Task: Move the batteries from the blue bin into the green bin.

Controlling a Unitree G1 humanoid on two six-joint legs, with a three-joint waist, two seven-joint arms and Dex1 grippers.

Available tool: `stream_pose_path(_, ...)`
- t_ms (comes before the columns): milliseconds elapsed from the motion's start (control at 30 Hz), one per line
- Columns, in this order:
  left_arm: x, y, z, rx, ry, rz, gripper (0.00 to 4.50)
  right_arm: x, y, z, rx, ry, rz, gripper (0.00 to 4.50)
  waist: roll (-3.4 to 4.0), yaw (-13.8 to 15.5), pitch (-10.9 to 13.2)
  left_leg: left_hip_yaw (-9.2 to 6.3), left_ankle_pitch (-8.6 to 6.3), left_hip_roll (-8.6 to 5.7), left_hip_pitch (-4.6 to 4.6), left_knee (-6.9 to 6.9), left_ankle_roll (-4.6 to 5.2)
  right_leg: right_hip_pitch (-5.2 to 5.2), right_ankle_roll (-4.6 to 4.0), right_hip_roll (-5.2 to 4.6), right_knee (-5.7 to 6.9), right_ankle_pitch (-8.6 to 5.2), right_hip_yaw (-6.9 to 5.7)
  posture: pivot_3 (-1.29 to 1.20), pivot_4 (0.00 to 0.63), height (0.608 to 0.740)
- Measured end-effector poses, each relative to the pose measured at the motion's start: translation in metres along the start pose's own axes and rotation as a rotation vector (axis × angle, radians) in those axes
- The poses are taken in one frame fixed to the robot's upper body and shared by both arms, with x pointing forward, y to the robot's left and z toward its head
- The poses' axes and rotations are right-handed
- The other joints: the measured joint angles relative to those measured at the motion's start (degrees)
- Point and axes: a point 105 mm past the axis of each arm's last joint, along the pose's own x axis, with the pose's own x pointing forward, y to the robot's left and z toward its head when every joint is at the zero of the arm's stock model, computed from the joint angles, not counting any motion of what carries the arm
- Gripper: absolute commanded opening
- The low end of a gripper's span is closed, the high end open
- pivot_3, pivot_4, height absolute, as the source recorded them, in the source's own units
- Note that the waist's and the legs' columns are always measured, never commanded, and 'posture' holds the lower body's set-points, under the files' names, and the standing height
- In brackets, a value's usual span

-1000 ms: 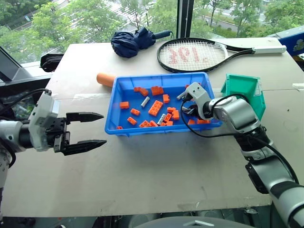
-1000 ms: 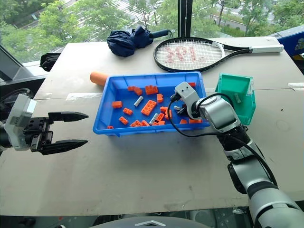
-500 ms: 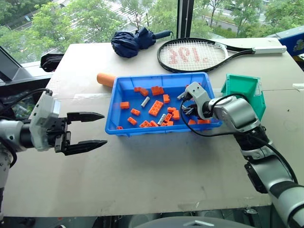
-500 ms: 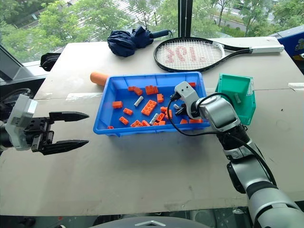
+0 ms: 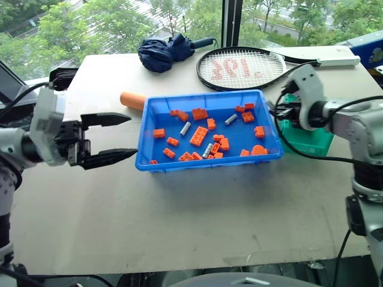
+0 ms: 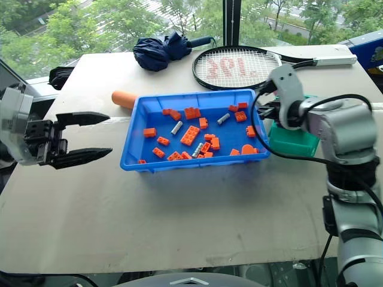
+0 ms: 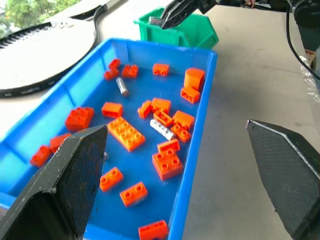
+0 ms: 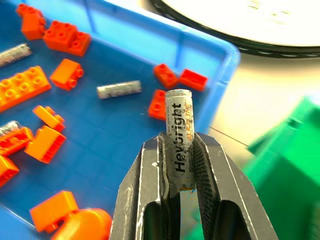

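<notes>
The right pincer (image 8: 181, 165) is clamped on one battery (image 8: 179, 145), held upright between the two fingers, its printed label facing the wrist camera. In the head views this pincer sits at the right of the frame, at the boundary between the blue bin's right rim and the green bin (image 6: 293, 139). The wrist view shows the held battery over the blue bin's corner, with the green bin just beside it. Whether the battery is above the green bin's opening cannot be told.

The left pincer (image 5: 111, 139) is at the left of the frame, above the bare surface (image 5: 179, 215), fingers wide apart and holding nothing. It points toward the blue bin (image 5: 154, 168) but stands apart from it.

The blue bin lies at centre frame. Inside it, loose batteries lie among orange bricks (image 5: 198, 136): one (image 5: 230, 119) in the upper right part, one (image 5: 185, 128) left of centre, one (image 5: 207, 150) near the front wall. An orange cylinder (image 5: 259, 150) sits in the bin's lower right corner.

The green bin stands at the blue bin's right end, nearly touching it. In the left wrist view the held battery shows in front of it (image 7: 156, 21), at the right pincer's fingertips.

Behind the blue bin, at the top of the frame: an orange roll (image 5: 132, 99) against the bin's back left corner, a folded umbrella (image 5: 164, 52), and a racket (image 5: 242, 66).
</notes>
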Motion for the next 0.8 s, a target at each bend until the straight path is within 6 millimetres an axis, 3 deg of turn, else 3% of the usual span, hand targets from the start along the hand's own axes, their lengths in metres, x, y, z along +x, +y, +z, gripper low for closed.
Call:
stream_pose_path(133,0.013,0.004,0.015,0.017,-0.059,-0.010,4.50,-0.019,-0.039,-0.028,0.036,0.062,-0.144,0.07,-0.02,0.2,0.0,0.08,0.00,-0.01,-0.01,0.06,0.00,-0.01,0.01,-0.01,0.08,0.00,0.05,0.00,0.150,0.740)
stream_pose_path(300,0.026,0.006,0.026,0.034,-0.088,-0.036,4.50,-0.020,-0.066,-0.063,0.081,0.118,-0.223,0.07,-0.01,-0.3,0.0,0.37,0.00,0.03,0.01,0.09,0.00,-0.19,0.01,0.02,0.31,0.00,0.35,0.00,0.150,0.740)
stream_pose_path(433,0.031,0.007,0.027,0.035,-0.081,-0.049,4.50,-0.017,-0.069,-0.061,0.053,0.073,-0.217,1.62,-0.01,-0.4,0.0,0.48,0.00,0.06,0.00,0.08,0.00,-0.29,0.01,0.07,0.35,0.00,0.50,0.00,0.150,0.740)
stream_pose_path(600,0.030,0.011,0.020,0.022,-0.058,-0.035,4.50,-0.015,-0.068,-0.056,0.035,0.033,-0.207,4.28,-0.01,-0.2,0.0,0.48,0.00,0.06,-0.03,0.09,0.01,-0.29,0.01,0.07,0.32,0.01,0.49,0.00,0.150,0.740)
stream_pose_path(733,0.027,0.014,0.016,0.013,-0.039,-0.015,4.50,-0.010,-0.062,-0.045,0.036,-0.012,-0.183,4.45,-0.01,-0.3,0.0,0.52,0.00,0.07,-0.03,0.09,0.00,-0.33,0.01,0.09,0.35,0.01,0.54,0.00,0.150,0.740)
stream_pose_path(800,0.019,0.016,0.003,-0.010,0.008,0.004,4.50,-0.005,-0.047,-0.024,0.046,-0.084,-0.133,4.45,-0.01,-0.7,0.0,0.66,0.00,0.16,-0.03,0.02,0.00,-0.44,0.01,0.18,0.40,0.01,0.73,0.00,0.150,0.740)
